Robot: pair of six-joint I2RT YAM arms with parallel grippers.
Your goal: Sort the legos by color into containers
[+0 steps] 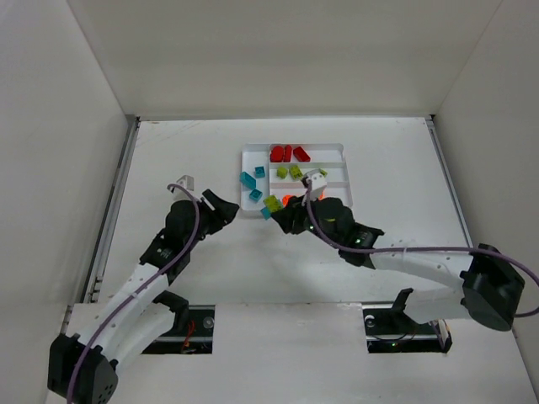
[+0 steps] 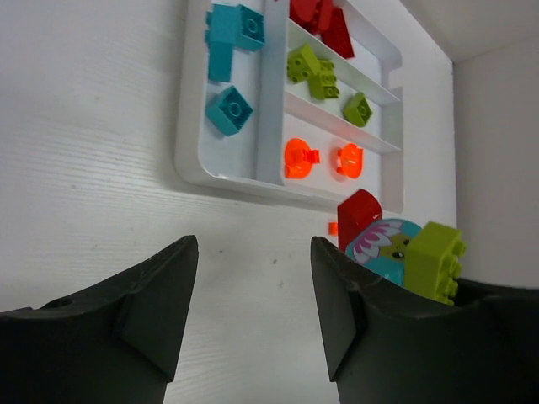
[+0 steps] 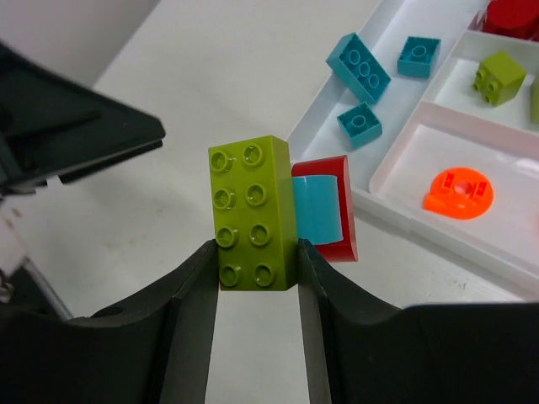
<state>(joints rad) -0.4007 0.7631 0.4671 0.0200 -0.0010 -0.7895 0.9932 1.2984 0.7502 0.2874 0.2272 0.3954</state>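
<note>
Here, right gripper (image 3: 257,252) pinches lime 8-stud brick (image 3: 253,194).

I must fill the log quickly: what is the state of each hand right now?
Left hand: open, holding nothing.
Right hand: closed on a lime green lego.

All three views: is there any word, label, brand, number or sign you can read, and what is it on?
No readable text in any view.
Teal piece: a printed flower-and-face picture, no letters.
Lime green brick: any marking on the stud tops is too small to read.
Orange round pieces: raised shapes on top, not legible as characters.
</note>
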